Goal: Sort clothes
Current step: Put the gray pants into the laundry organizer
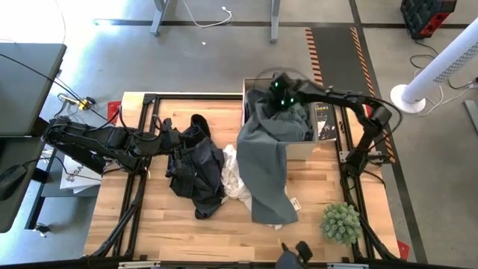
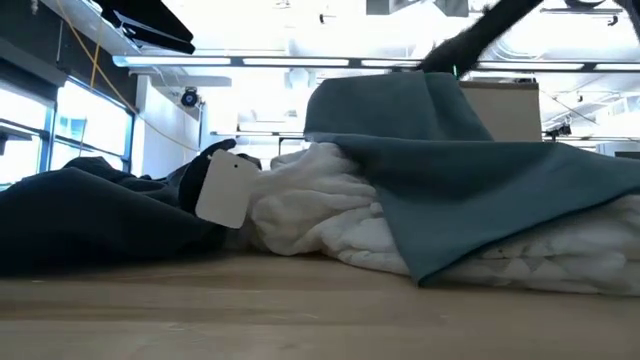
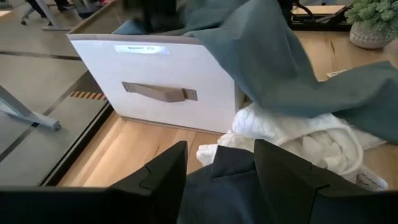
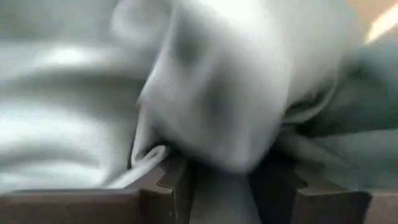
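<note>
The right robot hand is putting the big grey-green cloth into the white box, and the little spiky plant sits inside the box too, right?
Not quite. The plant stands on the table, outside the box, as the high view shows. The right gripper does push at the grey-green cloth in the box, without gripping it.

Bare wood is left along the table's [image 1: 149,232] front-left corner and left edge, so that side can be reached pretty freely. The middle is blocked by the black garment [image 1: 196,170], white garment [image 1: 235,179] and grey-green garment [image 1: 267,161]. The front-right corner is taken by the plant [image 1: 342,222], the back-right by the fabric bin [image 1: 302,146].
</note>
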Robot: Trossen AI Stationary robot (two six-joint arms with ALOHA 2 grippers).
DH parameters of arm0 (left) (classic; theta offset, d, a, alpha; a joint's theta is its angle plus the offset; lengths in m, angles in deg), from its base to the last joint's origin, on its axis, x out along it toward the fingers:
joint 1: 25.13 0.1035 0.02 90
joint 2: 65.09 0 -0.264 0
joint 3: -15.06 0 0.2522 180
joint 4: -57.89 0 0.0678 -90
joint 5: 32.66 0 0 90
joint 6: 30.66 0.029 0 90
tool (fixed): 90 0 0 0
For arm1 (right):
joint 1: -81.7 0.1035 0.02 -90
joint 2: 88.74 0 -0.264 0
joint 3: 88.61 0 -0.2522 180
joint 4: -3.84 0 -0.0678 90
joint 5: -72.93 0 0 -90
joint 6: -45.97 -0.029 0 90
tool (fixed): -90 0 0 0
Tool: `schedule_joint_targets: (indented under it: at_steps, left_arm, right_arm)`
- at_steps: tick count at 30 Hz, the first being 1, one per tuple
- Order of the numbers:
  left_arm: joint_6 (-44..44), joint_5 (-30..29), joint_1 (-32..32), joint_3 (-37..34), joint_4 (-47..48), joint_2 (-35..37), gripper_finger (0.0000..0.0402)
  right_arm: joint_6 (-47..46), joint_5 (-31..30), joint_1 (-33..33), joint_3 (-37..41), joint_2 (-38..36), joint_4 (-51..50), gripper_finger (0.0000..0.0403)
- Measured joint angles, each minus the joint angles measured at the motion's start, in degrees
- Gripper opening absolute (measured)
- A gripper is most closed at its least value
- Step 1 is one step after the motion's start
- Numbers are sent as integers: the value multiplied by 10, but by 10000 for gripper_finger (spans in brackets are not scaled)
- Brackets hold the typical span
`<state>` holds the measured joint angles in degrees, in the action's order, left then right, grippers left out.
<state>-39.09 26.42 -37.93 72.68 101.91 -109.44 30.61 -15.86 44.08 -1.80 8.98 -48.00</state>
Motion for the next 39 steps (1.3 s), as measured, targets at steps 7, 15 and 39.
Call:
schedule_joint_targets:
  at_steps: [7, 15, 39]
  left_arm:
    - [-3, 0, 0, 0, -1, 0, 182]
    - [-4, 1, 0, 0, -1, 0, 182]
    - [-1, -7, 0, 0, 5, 0, 182]
  right_arm:
    - [-49, -142, 54, -173, -23, -196, 132]
    - [36, -173, 91, -69, -20, 68, 132]
    - [3, -203, 101, -93, -24, -51, 133]
